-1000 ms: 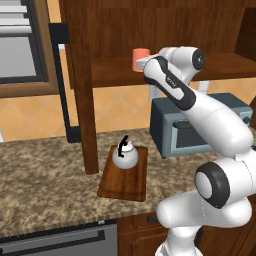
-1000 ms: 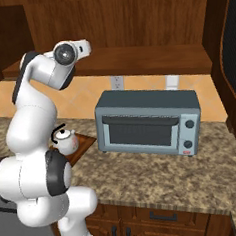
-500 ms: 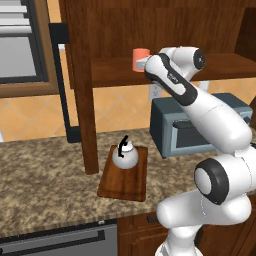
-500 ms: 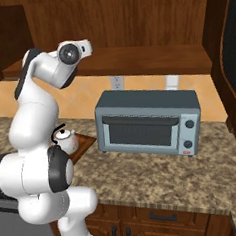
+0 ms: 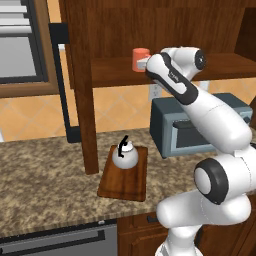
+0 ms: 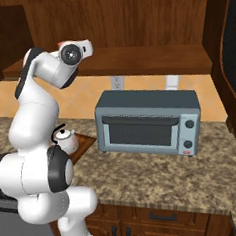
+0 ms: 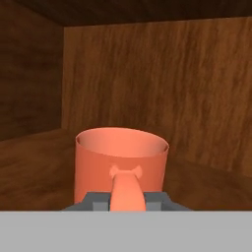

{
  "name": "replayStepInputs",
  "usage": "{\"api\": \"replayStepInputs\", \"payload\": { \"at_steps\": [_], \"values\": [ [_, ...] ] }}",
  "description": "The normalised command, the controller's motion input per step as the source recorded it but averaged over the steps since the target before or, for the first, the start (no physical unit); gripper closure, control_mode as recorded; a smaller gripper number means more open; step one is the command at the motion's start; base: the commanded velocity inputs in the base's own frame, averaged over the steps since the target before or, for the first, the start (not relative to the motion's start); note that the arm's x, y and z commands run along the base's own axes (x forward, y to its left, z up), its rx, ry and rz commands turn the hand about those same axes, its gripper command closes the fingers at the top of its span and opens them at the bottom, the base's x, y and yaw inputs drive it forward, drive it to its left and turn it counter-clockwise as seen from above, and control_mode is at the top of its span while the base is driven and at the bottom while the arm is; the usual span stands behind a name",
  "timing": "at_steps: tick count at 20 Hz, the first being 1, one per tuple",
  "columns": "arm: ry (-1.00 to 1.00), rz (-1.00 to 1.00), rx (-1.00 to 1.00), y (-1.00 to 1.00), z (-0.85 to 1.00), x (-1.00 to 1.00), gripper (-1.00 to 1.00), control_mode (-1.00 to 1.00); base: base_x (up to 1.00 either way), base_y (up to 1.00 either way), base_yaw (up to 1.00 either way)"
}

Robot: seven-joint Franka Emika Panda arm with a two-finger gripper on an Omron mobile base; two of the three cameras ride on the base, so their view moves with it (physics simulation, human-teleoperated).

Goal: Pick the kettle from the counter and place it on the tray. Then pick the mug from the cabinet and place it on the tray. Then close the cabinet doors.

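On the bench (image 5: 45,185) the kettle (image 5: 124,156) is sitting upright on the tray (image 5: 125,177). Farther back, the claw (image 7: 127,201) is reaching at the mug (image 7: 121,165) standing on the cabinet (image 5: 165,30) shelf, the mug's handle lying between its tips; whether they are clenching it I cannot tell

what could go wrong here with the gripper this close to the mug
The mug stands on the cabinet shelf with its handle facing the gripper; a grasp on the handle alone may slip or tip it. The kettle already sits toward the back of the tray, so the mug could bump it when set down.
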Motion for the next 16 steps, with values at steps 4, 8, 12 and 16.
{"api": "replayStepInputs", "payload": {
  "at_steps": [4,8,12,16],
  "values": [
    [0.00,0.00,0.00,0.00,0.00,0.00,1.00,-1.00,0.00,0.00,0.00],
    [0.00,0.00,0.00,0.00,0.00,-0.07,1.00,-1.00,0.00,0.00,0.00],
    [0.00,0.00,0.00,0.00,0.00,-0.41,1.00,-1.00,0.00,0.00,0.00],
    [0.00,0.03,0.00,0.16,0.00,-0.74,1.00,-1.00,0.00,0.00,0.00]
  ]
}}
